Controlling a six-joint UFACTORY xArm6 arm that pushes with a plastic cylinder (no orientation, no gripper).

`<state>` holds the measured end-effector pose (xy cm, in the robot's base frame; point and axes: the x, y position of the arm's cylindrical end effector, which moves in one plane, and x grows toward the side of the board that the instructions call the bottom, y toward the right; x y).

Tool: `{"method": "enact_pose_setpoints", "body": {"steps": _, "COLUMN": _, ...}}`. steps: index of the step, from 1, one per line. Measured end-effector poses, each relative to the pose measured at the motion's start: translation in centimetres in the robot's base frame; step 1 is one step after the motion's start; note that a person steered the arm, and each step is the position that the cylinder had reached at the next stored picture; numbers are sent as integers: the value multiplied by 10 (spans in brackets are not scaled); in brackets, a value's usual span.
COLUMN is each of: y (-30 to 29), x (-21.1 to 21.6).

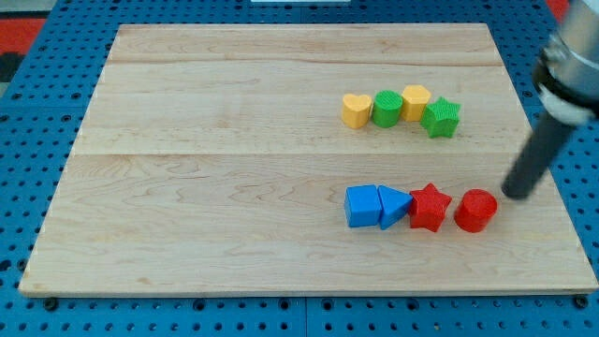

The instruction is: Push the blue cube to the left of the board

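Blue cube (362,206) sits low on the view's right half of your board (234,187), touching a blue wedge (394,206), then a red star (430,207) and red cylinder (475,210). My tip (516,194) stands just right of that cylinder. That tip is my right gripper's.

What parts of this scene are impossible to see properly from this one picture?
- The arm above the dark rod: blurred and cut off by the view's right and top edges.
- My tip, right of the red cylinder block: whether it touches the wooden board cannot be told.
- The blue triangular block: wedged between the blue cube and the red star block, its sides are hidden.
- Table holes: too small to count.
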<state>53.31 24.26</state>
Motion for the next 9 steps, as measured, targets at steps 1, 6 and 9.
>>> {"method": "enact_pose_setpoints", "body": {"steps": 1, "y": -50, "x": 28}}
{"method": "enact_pose_setpoints", "body": {"steps": 6, "y": -234, "x": 23}}
{"method": "enact_pose_setpoints", "body": {"steps": 9, "y": -388, "x": 7}}
